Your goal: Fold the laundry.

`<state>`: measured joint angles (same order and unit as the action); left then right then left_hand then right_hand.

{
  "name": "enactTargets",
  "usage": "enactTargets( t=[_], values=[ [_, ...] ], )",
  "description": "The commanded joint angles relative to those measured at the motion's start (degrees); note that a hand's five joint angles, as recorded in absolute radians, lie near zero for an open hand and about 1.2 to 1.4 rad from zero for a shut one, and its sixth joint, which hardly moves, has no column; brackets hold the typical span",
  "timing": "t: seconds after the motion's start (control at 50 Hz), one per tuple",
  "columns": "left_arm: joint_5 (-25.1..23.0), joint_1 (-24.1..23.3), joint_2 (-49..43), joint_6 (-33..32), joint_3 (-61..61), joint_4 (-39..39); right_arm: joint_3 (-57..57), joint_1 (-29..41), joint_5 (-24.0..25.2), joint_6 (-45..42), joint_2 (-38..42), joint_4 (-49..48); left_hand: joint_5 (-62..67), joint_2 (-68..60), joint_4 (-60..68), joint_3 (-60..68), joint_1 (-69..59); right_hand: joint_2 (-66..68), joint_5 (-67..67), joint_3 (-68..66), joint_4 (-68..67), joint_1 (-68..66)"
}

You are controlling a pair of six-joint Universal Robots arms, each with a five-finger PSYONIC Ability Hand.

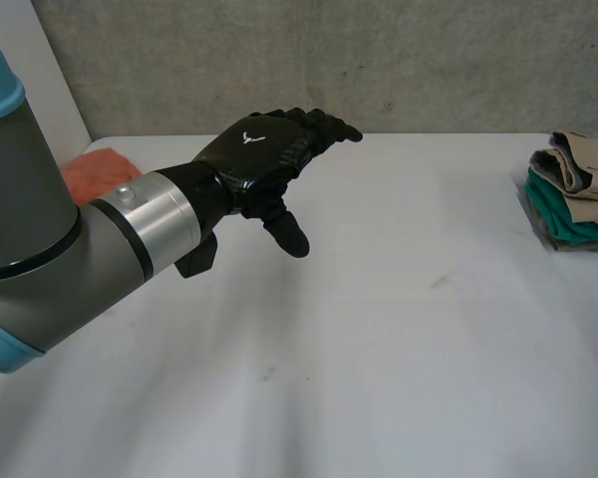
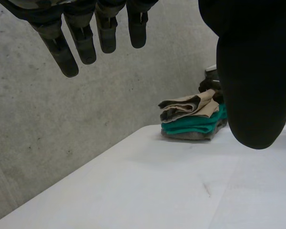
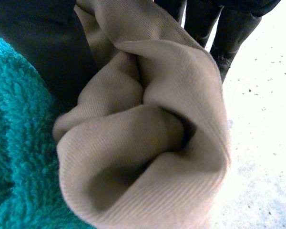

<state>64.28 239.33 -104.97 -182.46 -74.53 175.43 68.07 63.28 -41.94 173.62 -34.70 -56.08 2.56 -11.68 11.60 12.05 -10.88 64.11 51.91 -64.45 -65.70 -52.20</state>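
With left hand [image 1: 264, 149] slack, right hand [image 3: 33, 43] gripped beige cloth [image 3: 152, 119] at table's [image 1: 379, 349] right edge; tugging could topple teal towel [image 3: 14, 157]

Left hand [image 2: 250, 86], fingers [image 2: 81, 43] straight, folded stack [image 2: 190, 125] beyond

Stack of folded cloths [image 1: 576, 194]: sits far right on the surface [image 1: 379, 349], near the wall [image 1: 379, 60]. Loose cloth [image 1: 95, 174]: lies far left. Left hand [image 1: 264, 154]: hangs above the surface between them. Right hand [image 3: 38, 43]: pinches the top cloth [image 3: 148, 133], above the lower cloth [image 3: 19, 157].
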Motion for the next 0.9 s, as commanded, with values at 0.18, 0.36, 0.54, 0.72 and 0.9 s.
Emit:
enactTargets(
  t=[0.18,0.36,0.54,0.72,0.9],
  values=[
    [0.05,0.0,0.12,0.0,0.0,0.0,1.36,-3.6,-0.78,-6.88,-14.16,25.12,-0.33,-0.55,0.63,0.18,-1.36,-54.11,-51.91,54.45,55.7,42.2],
    [0.05,0.26,0.82,0.61,0.18,0.0,-3.55,-7.03,-20.09,-40.7,-24.27,46.23,-0.33,-0.55,0.63,0.18,-1.36,-54.11,-51.91,54.45,55.7,42.2],
    [3.99,1.83,2.66,0.62,0.71,4.2,-1.73,8.77,-28.55,-38.21,-32.17,34.39,-0.67,-0.21,0.3,-0.16,-1.02,-54.11,-51.91,54.45,55.7,42.2],
    [11.48,13.69,2.32,-1.14,0.27,13.97,19.18,25.12,-22.06,-10.16,-48.79,22.52,0.01,-0.89,0.97,0.52,-1.69,-54.11,-51.91,54.45,55.7,42.2],
    [11.3,29.6,-13.4,-15.1,3.69,14.76,36.6,40.34,-19.06,-11.81,-50.12,20.48,-0.33,-0.55,0.63,0.18,-1.36,-54.11,-51.91,54.45,55.7,42.2]
  ],
)
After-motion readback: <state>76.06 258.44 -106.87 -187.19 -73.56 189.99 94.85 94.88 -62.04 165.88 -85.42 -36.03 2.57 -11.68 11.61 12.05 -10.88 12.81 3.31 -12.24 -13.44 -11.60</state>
